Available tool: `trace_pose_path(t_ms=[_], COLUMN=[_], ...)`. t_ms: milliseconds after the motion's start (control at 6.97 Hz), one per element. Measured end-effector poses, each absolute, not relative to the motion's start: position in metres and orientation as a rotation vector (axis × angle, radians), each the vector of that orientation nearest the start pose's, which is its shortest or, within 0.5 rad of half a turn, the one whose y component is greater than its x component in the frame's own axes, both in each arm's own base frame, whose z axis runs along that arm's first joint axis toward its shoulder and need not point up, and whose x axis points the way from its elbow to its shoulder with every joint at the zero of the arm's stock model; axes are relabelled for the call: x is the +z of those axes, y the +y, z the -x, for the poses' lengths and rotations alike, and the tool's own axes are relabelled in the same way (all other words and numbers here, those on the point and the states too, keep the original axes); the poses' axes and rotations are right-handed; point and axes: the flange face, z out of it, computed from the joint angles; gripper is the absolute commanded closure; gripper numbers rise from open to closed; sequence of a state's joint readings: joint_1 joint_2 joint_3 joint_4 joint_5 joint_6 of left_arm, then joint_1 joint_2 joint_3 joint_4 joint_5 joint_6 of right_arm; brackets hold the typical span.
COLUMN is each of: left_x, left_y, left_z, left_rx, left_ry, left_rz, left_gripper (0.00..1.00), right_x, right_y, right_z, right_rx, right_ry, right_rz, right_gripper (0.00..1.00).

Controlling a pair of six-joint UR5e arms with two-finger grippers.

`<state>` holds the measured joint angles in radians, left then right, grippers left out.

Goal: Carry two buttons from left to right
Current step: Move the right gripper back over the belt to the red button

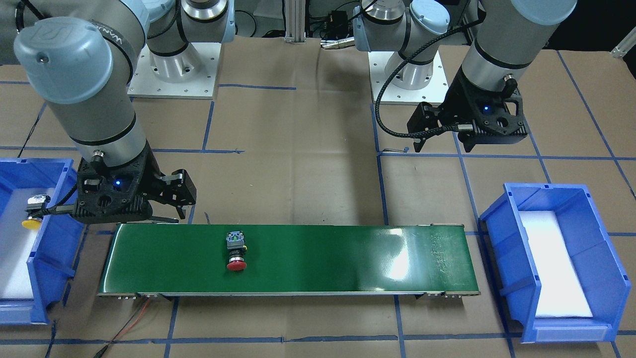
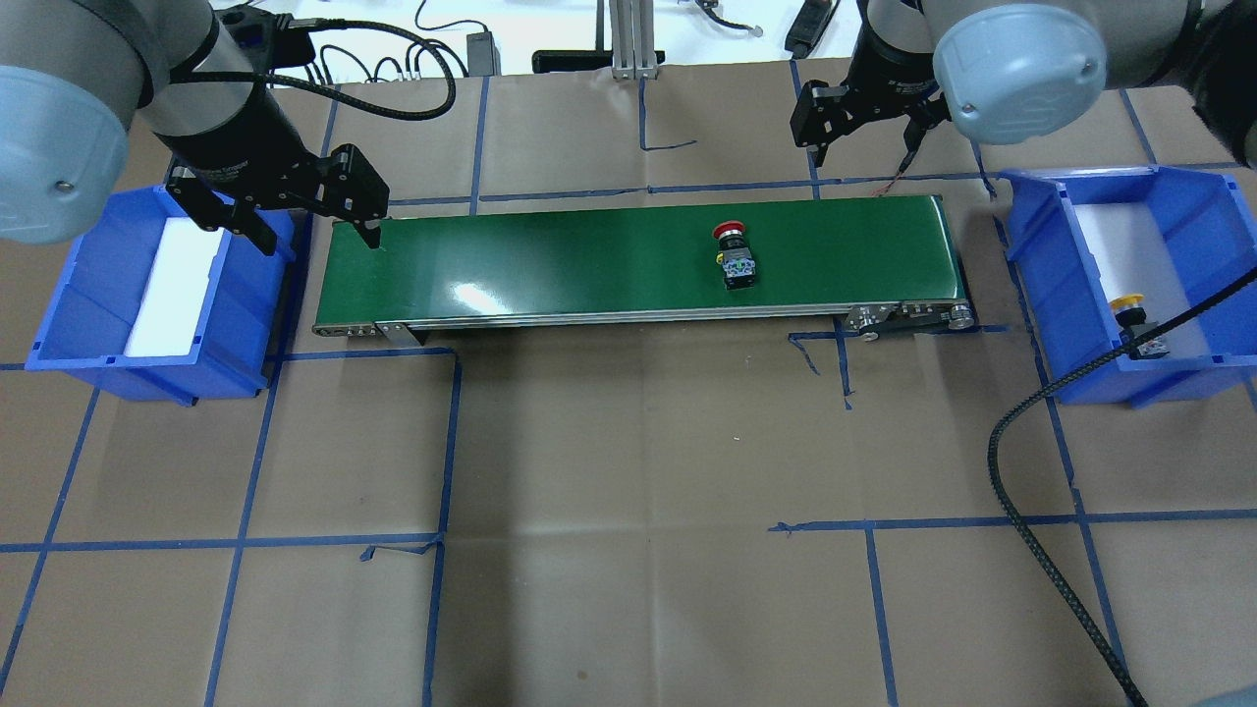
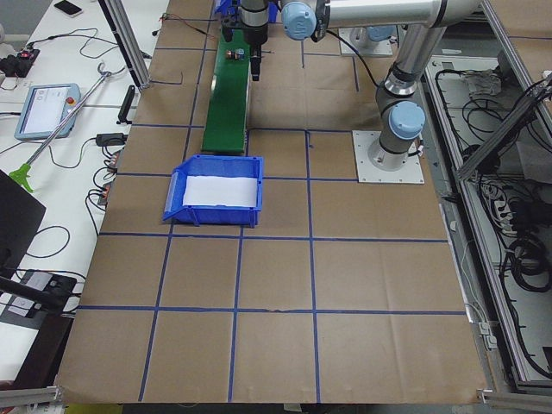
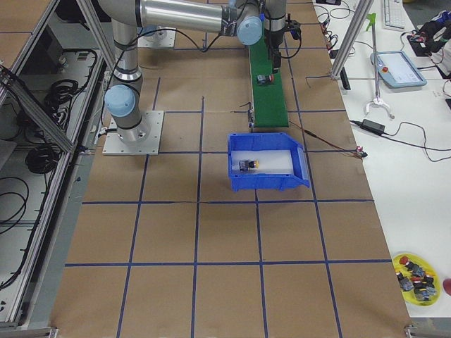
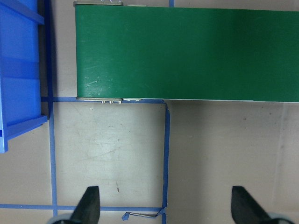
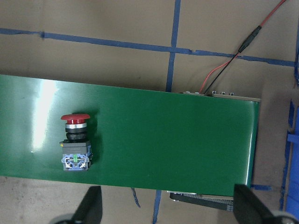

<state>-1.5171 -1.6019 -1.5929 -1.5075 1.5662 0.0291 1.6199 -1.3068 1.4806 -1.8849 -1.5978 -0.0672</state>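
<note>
The red-capped button (image 2: 735, 257) lies on its side on the green conveyor belt (image 2: 589, 255), toward the belt's right end; it also shows in the front view (image 1: 236, 252) and the right wrist view (image 6: 74, 140). The yellow-capped button (image 2: 1134, 319) lies in the right blue bin (image 2: 1041, 255), also seen in the front view (image 1: 31, 221). My right gripper (image 2: 864, 147) is open and empty, raised near the belt's right part (image 6: 168, 207). My left gripper (image 2: 316, 236) is open and empty above the belt's left end (image 5: 166, 207).
The left blue bin (image 2: 79, 295) holds only a white liner. A red wire (image 1: 134, 318) trails from the belt's right end. A black cable (image 2: 1011, 491) hangs across the near right. A yellow dish of spare buttons (image 4: 416, 271) sits on the side bench.
</note>
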Motion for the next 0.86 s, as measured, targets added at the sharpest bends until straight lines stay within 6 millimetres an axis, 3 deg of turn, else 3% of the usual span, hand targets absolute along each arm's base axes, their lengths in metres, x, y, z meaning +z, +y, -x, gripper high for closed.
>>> trace_pose_path(t_ms=[430, 861], left_x=[0.471, 0.471], left_y=[-0.516, -0.516], left_z=[0.106, 0.106], left_rx=[-0.007, -0.007], left_ry=[3.146, 3.147], left_rz=[0.039, 0.039], left_gripper=[0.0, 0.0], right_x=[0.393, 0.341], right_y=[-0.597, -0.602], right_z=[-0.167, -0.167], right_rx=[-0.239, -0.251], right_ry=[3.116, 3.112], right_rz=[0.188, 0.147], right_gripper=[0.0, 0.0])
